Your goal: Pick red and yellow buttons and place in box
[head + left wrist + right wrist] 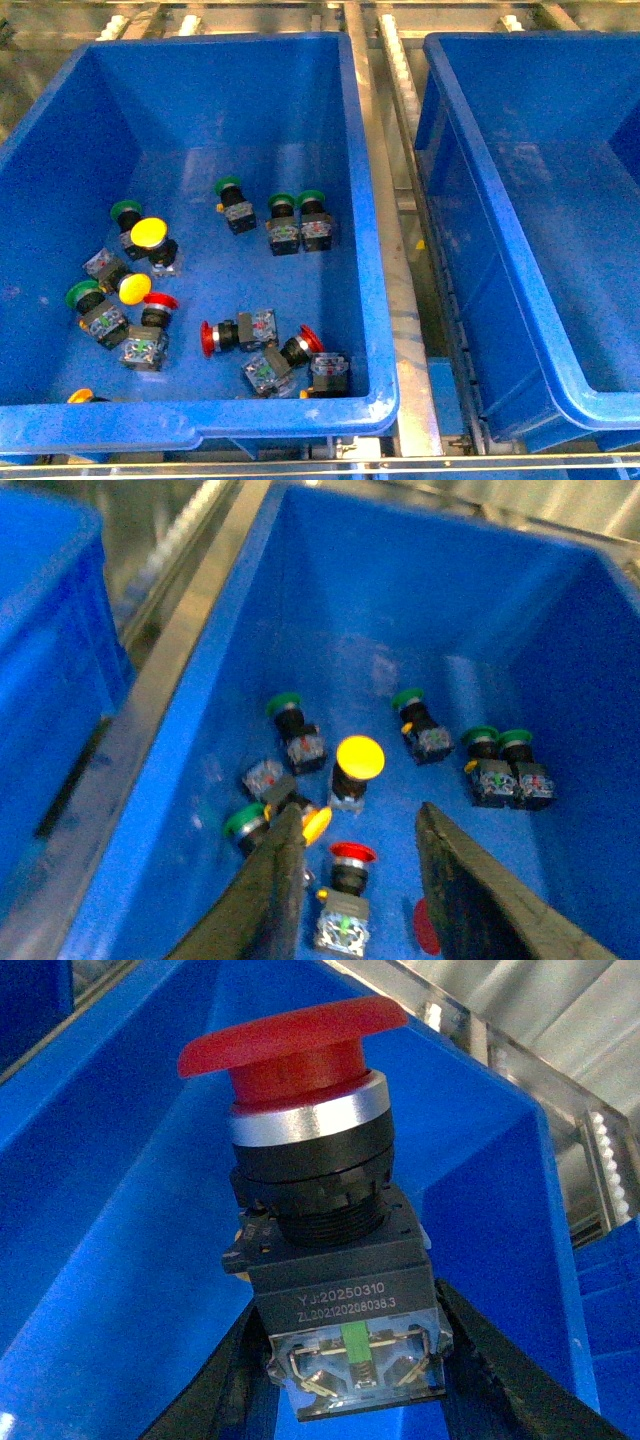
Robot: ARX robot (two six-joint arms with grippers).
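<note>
Pinching a red button (310, 1210) upright, right tool (355, 1380); left tool (357, 820) spread near yellow button (358, 758).

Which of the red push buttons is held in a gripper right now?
The red mushroom-capped push button with the black body, clamped in the right gripper; the other red-capped buttons lie loose on the floor of the left blue plastic tote.

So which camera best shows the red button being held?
The right wrist view: the red button fills the picture, gripped between the fingers, its printed label readable. The front and left wrist views show only loose buttons in a blue tote, not this one.
</note>
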